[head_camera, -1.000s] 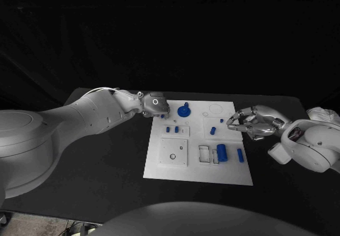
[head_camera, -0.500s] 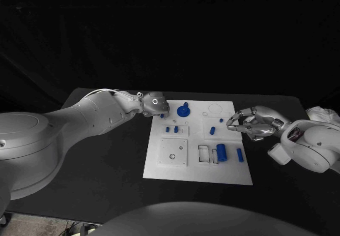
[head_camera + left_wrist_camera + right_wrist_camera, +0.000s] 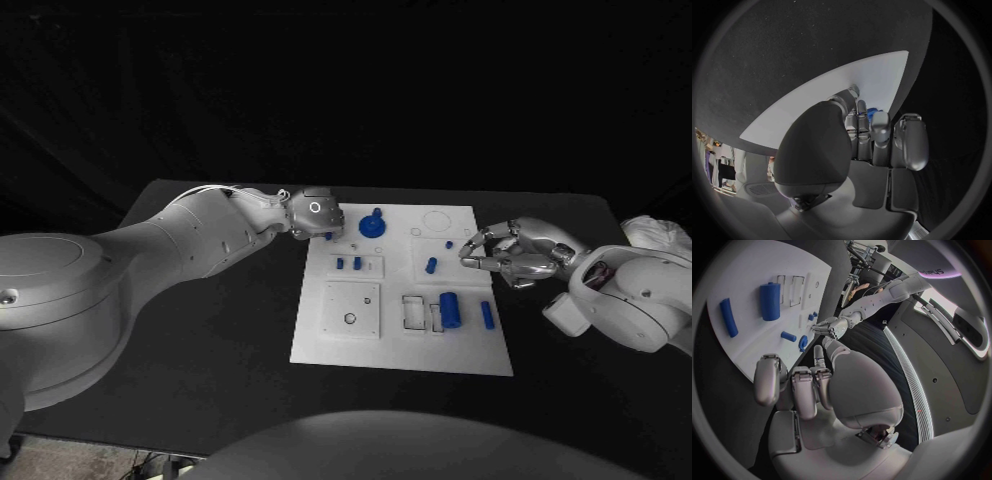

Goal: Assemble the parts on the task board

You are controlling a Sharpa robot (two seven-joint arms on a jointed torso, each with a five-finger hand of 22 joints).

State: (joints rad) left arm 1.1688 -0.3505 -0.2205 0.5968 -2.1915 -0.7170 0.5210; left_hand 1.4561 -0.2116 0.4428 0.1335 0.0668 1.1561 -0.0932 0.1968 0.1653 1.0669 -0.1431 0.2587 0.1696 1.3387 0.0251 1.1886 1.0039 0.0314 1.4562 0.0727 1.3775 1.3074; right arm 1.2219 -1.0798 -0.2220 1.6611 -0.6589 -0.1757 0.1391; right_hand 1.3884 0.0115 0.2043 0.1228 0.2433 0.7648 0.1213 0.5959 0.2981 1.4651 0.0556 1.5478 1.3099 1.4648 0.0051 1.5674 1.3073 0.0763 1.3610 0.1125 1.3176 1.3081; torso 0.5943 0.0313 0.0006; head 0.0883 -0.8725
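The white task board [image 3: 335, 340] lies in the middle of the table. On it are a round blue part [image 3: 374, 226], two small pegs [image 3: 349, 264], a short peg [image 3: 431, 265], a thick cylinder [image 3: 451, 309] and a slim bar [image 3: 489, 315]. My left hand [image 3: 317, 215] hovers at the board's far left corner with its fingers curled together. A bit of blue [image 3: 873, 114] shows at its fingertips; whether it is held I cannot tell. My right hand [image 3: 505, 252] sits at the board's right edge, fingers [image 3: 804, 390] curled in with nothing in them.
The black table [image 3: 202, 330] surrounds the board. A white raised square block [image 3: 353, 308] and slotted frames [image 3: 426, 313] occupy the board's near half. In the right wrist view the cylinder [image 3: 770, 301] and the bar [image 3: 728, 316] lie beyond the fingers.
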